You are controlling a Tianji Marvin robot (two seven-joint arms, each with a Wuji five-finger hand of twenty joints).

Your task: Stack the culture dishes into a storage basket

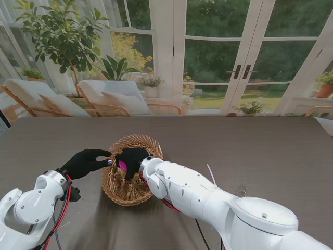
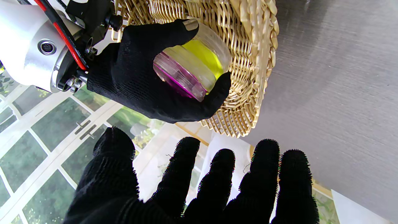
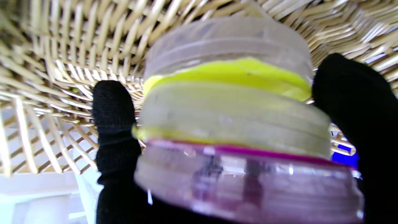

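Woven wicker basket point(image 1: 131, 179) surrounds round clear stacked dishes point(image 2: 194, 70) gripped by the right hand point(image 1: 131, 159); left hand point(image 1: 83, 162) spread, holding nothing.

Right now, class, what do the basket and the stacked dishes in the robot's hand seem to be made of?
Basket: woven wicker or rattan, matte pale straw, with open strands showing. Stacked dishes: probably clear glossy plastic, possibly glass; you see through the walls to yellow and magenta layers. Right hand holding them: black knitted fabric glove.
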